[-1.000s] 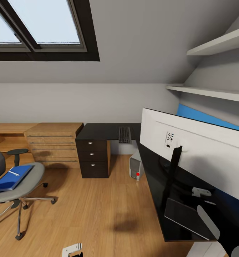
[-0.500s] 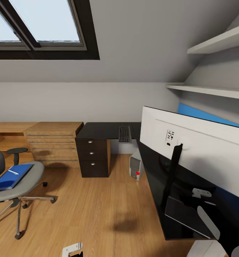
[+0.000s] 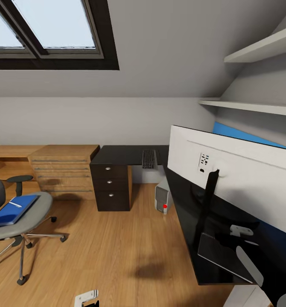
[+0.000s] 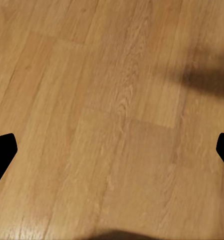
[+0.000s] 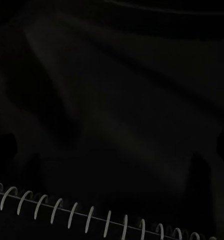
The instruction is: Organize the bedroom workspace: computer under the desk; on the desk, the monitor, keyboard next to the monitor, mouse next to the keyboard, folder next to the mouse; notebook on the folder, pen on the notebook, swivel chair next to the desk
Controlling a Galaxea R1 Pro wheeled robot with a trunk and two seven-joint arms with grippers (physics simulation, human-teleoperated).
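Note:
The monitor [image 3: 241,183] stands on the black desk [image 3: 181,200], its white back facing me. The keyboard [image 3: 149,160] lies on the desk's far wing. Under the desk stands the pale computer [image 3: 161,199]. At the left, the grey swivel chair [image 3: 30,215] carries the blue folder [image 3: 8,211] with the white pen [image 3: 16,204] on it. A dark notebook [image 3: 222,253] lies on the desk's near end, its spiral binding [image 5: 91,215] under my right gripper [image 5: 112,150], whose dim fingertips stand wide apart, open. My left gripper [image 4: 112,155] hangs open over bare floor.
A dark three-drawer cabinet [image 3: 112,185] supports the desk's far wing, beside a light wooden drawer chest [image 3: 64,170]. White shelves [image 3: 254,108] run along the right wall above the desk. Wooden floor [image 3: 117,247] stretches between the chair and the desk.
The whole picture has shifted slightly, so the camera has moved. The chair, folder, monitor and both grippers keep their places.

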